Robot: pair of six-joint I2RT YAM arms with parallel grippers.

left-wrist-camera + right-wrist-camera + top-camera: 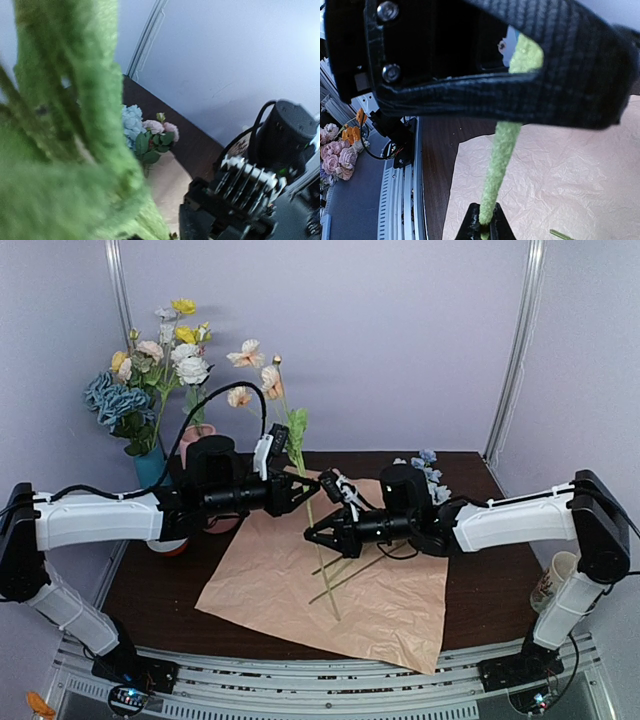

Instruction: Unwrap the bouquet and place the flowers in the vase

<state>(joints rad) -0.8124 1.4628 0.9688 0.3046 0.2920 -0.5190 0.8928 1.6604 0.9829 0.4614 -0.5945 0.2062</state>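
Observation:
The peach paper (380,610) lies unfolded flat on the table. A flower on a fuzzy green stem (312,508) stands nearly upright over it, its peach blooms (270,377) high against the wall. My left gripper (305,487) is closed round the stem's upper part. The stem (75,150) fills the left wrist view, where the fingers are hidden. My right gripper (312,533) (487,220) is shut on the stem (502,150) lower down. More flowers (428,468) (150,132) lie at the paper's far edge. The pink vase (197,432) stands behind my left arm.
A teal vase (150,468) with yellow flowers and a blue hydrangea stands at the back left. Loose green stems (345,570) lie on the paper. A mug (553,580) sits off the table's right edge. The right arm's wrist (250,190) is close to the left camera.

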